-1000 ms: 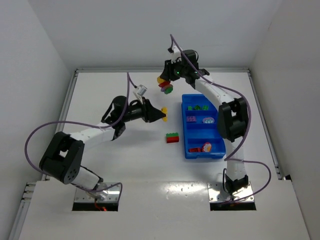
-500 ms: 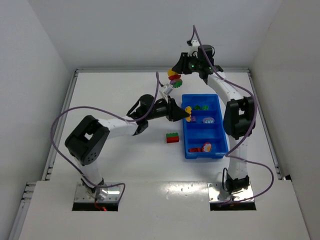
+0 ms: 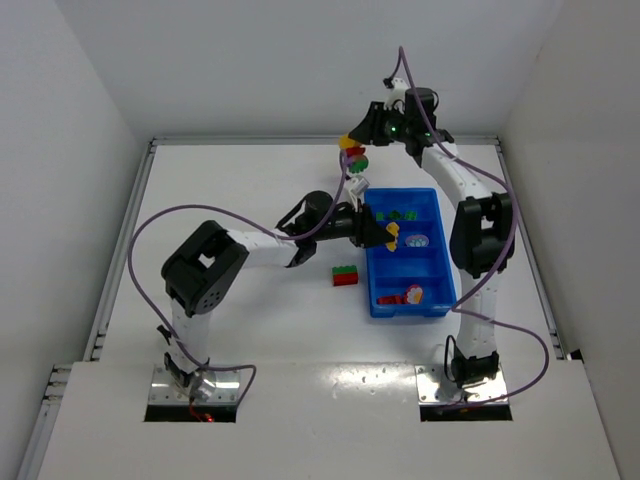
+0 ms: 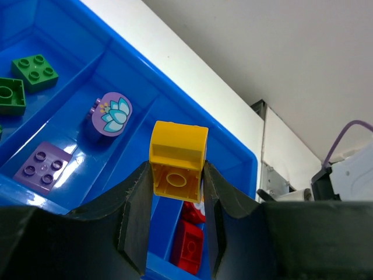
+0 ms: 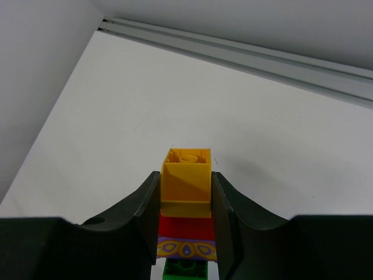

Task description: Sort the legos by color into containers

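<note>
Clearly glossy hard plastic, a boxy yellow brick (image 4: 178,153) sits clenched in the left gripper (image 4: 175,178). Its hollow, round-socketed underside faces the wrist, above the smooth, divided blue tray (image 3: 410,268). The right gripper (image 5: 185,178) pinches a stacked column of bricks (image 5: 185,230) in yellow, red, purple-banded and green. Its long axis runs along the fingers, yellow end between the fingertips, beyond the tray's far edge. A red-and-green brick (image 3: 344,275) lies on the white bench (image 3: 220,180) just beside the tray, lengthwise left to right.
</note>
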`<state>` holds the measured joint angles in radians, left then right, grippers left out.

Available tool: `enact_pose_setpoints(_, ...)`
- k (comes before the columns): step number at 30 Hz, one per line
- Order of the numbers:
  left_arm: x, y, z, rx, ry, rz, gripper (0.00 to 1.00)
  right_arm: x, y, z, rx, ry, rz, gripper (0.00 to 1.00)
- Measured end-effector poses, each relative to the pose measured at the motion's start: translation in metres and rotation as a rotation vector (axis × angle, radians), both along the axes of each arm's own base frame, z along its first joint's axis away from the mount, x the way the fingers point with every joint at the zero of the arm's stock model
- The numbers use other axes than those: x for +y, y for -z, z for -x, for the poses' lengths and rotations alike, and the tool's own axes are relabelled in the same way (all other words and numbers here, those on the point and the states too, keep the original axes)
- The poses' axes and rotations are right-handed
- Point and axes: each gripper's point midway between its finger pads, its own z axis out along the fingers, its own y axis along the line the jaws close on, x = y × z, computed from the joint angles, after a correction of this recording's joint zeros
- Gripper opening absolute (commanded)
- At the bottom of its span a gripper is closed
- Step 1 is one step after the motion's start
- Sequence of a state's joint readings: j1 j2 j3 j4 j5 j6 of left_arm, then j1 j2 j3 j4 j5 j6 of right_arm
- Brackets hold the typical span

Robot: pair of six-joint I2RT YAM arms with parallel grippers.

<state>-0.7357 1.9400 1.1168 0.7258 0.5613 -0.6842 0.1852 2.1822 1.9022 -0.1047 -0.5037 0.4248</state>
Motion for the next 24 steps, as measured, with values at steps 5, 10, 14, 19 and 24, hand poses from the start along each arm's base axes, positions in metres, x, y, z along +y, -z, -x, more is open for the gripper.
enact_pose_setpoints(5, -0.006, 0.012, 0.002, 0.013, 0.012, -0.029, 0.17, -0.004, -0.001, -0.001, 0.009, 0.008, -0.015, 0.0)
enact_pose_setpoints(10, -0.011, 0.018, 0.006, 0.011, 0.033, -0.046, 0.22, -0.005, -0.003, -0.001, 0.008, 0.004, -0.023, 0.0)
enact_pose_setpoints(14, -0.012, 0.031, 0.007, 0.02, 0.047, -0.074, 0.33, -0.004, -0.003, 0.0, 0.01, -0.002, -0.027, 0.0)
enact_pose_setpoints(19, -0.01, 0.051, 0.011, 0.045, 0.066, -0.122, 0.55, -0.004, -0.003, 0.0, 0.01, -0.005, -0.029, 0.0)
enact_pose_setpoints(24, -0.012, 0.048, 0.012, 0.032, 0.078, -0.115, 0.63, -0.003, -0.004, 0.0, 0.008, -0.005, -0.03, 0.0)
